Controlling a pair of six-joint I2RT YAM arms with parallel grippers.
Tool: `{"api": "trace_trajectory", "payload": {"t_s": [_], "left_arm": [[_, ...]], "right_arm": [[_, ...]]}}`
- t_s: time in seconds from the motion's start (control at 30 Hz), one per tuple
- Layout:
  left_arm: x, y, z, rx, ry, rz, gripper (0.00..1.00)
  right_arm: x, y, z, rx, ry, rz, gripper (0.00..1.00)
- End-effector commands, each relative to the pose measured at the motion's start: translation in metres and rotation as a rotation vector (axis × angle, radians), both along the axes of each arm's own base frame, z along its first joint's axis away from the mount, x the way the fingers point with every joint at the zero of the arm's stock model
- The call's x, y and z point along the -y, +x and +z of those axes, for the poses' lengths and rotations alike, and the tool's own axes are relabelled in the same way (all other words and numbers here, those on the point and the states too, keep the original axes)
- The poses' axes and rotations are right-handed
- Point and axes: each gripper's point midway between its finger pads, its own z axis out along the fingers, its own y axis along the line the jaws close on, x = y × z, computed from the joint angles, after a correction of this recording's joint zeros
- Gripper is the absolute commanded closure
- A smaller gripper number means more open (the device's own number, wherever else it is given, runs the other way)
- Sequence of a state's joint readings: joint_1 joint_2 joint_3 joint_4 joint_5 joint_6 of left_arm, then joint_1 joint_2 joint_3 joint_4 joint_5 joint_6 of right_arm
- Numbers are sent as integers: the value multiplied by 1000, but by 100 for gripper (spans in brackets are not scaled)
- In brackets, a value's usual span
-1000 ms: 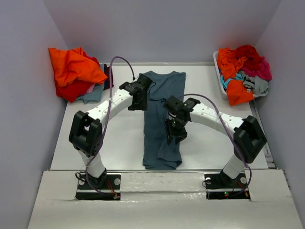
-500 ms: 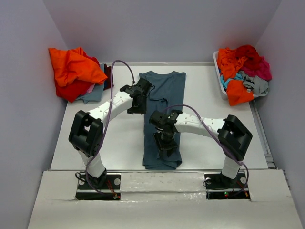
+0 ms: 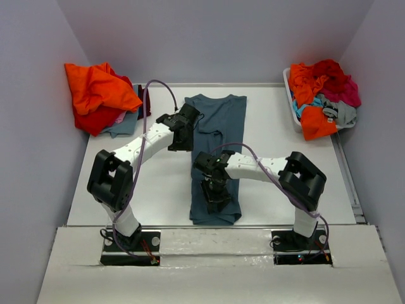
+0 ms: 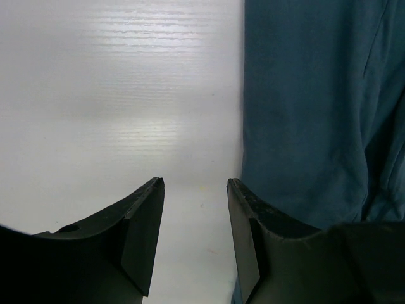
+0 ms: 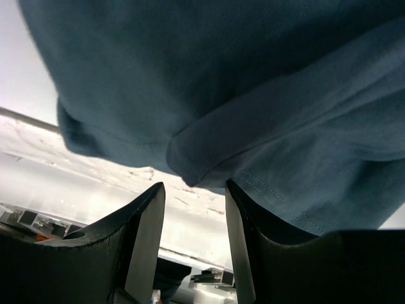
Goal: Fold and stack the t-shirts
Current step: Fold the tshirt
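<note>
Since a second ago the right gripper (image 3: 215, 195) has slid left, over the near end of the dark blue t-shirt (image 3: 218, 120). That shirt lies in a long strip down the middle of the table (image 3: 152, 183). Both grippers are half open and hold nothing. The left gripper (image 3: 181, 136) hangs at the shirt's left edge. Other t-shirts (image 3: 95, 92) sit heaped at the far corners.

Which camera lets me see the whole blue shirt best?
The top camera: the whole blue shirt shows, laid long on the table. The left wrist camera catches only one side edge; the right wrist camera only some hem, close up.
</note>
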State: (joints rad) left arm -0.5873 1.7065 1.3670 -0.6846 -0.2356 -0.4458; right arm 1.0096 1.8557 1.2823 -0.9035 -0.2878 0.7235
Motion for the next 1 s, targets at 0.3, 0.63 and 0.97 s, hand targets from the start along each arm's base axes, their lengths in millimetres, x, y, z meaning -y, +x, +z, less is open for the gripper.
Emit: {"api": "trace_trajectory", "payload": {"t_s": [0.3, 0.63, 0.97], "left_arm": [[-8, -7, 11, 34, -13, -1, 44], [-9, -8, 9, 31, -11, -1, 44], [-15, -9, 16, 61, -36, 33, 44]], "right_arm": [[-19, 12, 5, 56, 22, 4, 52], [-23, 20, 6, 79, 9, 12, 52], [-11, 13, 4, 72, -9, -9, 53]]}}
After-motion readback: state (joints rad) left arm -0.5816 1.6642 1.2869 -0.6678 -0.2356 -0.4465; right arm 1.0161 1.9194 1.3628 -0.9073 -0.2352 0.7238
